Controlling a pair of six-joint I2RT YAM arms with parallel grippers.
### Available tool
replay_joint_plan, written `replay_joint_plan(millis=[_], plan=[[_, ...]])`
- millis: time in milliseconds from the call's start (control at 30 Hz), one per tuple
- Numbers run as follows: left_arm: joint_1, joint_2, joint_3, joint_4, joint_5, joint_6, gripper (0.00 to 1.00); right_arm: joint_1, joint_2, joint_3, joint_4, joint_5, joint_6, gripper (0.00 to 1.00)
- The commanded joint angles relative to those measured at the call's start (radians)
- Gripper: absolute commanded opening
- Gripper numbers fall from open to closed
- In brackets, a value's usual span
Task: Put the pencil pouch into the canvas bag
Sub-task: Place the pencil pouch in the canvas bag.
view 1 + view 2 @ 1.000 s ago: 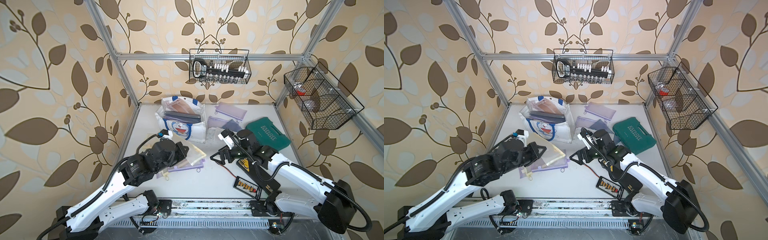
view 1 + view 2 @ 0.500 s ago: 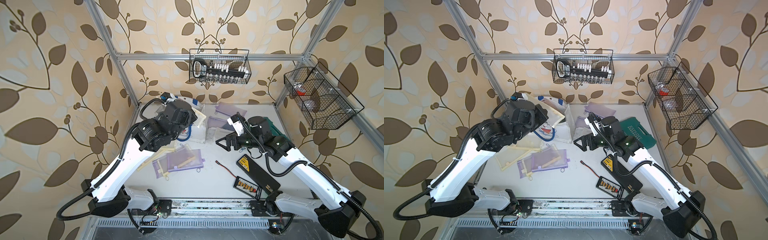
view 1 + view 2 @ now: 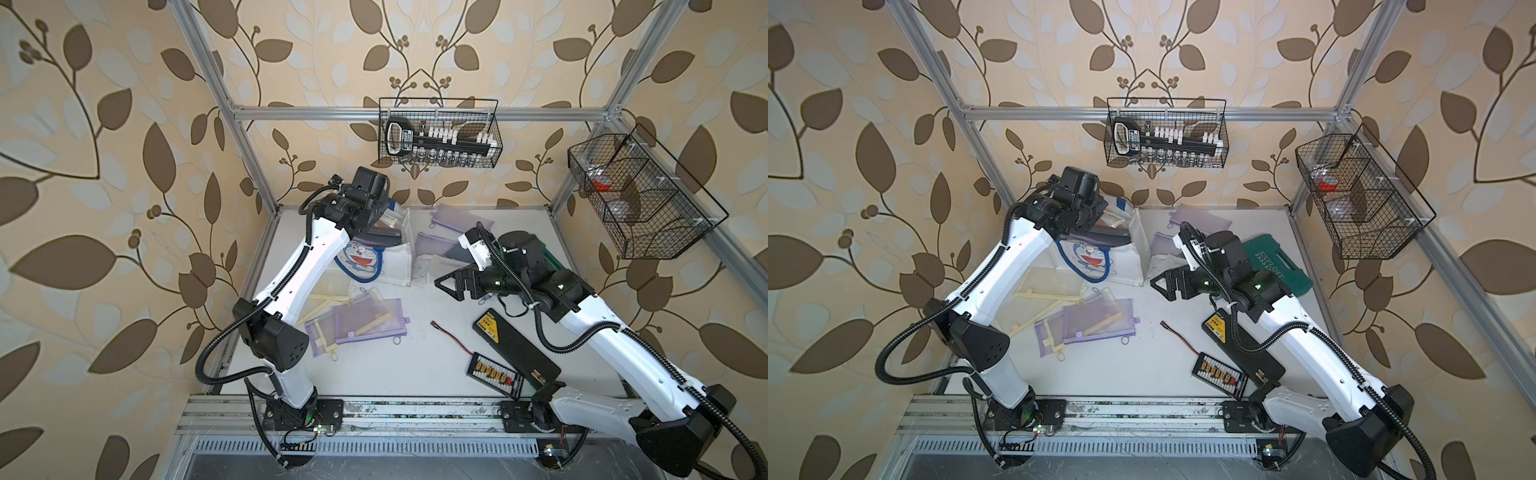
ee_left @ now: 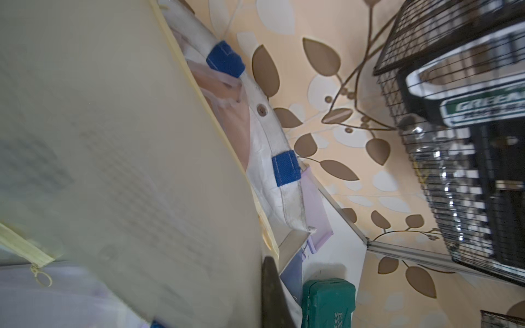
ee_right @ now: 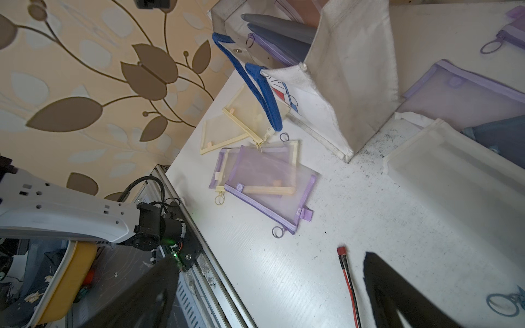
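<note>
Yellow mesh pencil pouch (image 4: 113, 142) is hanging clamped in my closed left gripper (image 3: 374, 220) at the open mouth of the canvas bag (image 3: 395, 266); whether its lower edge is inside, I cannot tell. My right gripper (image 3: 446, 286) is hovering beside the bag, jaws apart. Lowering and letting go are, I judge, what is remaining.

Green case (image 3: 1273, 264), right edge of table: "EXPLOIT" in white. Tool label (image 4: 483, 106) in the wire basket: apparently "GREE…", remainder blurred.
</note>
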Motion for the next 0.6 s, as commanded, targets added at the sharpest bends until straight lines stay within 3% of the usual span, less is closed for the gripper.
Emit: replay_joint_plan(millis=[0, 367, 567], plan=[[0.002, 0.025, 0.090, -0.076, -0.013, -0.052, 0.00, -0.008, -0.012, 0.031, -0.024, 0.021, -0.008, 0.99], [0.012, 0.071, -0.043, -0.075, -0.009, -0.154, 0.00, -0.026, 0.004, 0.017, -0.009, 0.002, -0.016, 0.99], [0.027, 0.150, -0.015, -0.041, 0.006, -0.091, 0.00, -0.033, 0.009, 0.018, -0.014, -0.004, -0.024, 0.99]])
